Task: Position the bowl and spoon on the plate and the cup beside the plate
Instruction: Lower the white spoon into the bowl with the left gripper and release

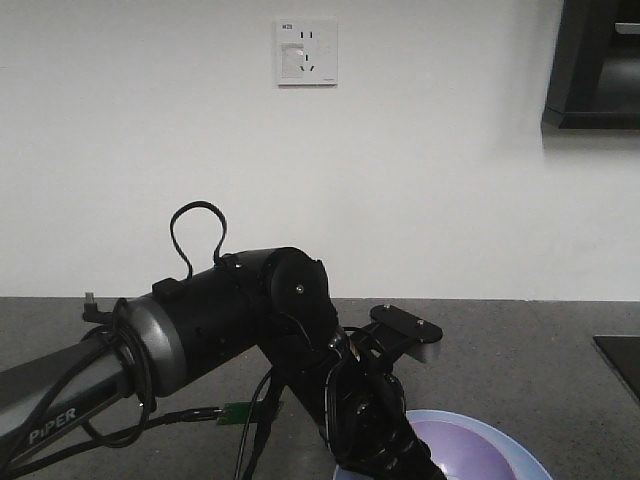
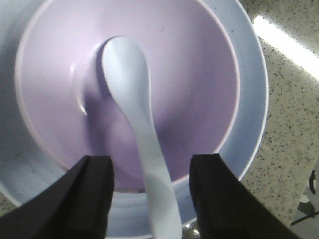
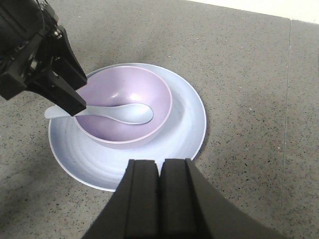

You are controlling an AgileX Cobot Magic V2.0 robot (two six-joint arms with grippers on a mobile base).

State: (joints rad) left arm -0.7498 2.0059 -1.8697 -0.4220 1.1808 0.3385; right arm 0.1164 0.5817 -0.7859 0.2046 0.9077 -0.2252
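The lavender bowl (image 3: 117, 82) sits inside the light blue plate (image 3: 192, 124) on the grey speckled counter. The pale spoon (image 3: 125, 113) lies in the bowl with its scoop on the bottom, and its handle (image 2: 157, 174) sticks out over the rim. My left gripper (image 2: 152, 169) is open and straddles that handle, with a gap on each side. From the right wrist view, its black fingers (image 3: 67, 92) hang over the bowl's left edge. My right gripper (image 3: 160, 164) is shut on nothing, above the plate's near rim. The cup is out of view.
The left arm (image 1: 230, 320) reaches across the counter to the bowl (image 1: 470, 452) at the bottom of the front view. A white wall socket (image 1: 306, 51) is on the wall behind. A dark flat panel (image 1: 622, 360) lies at the counter's right edge.
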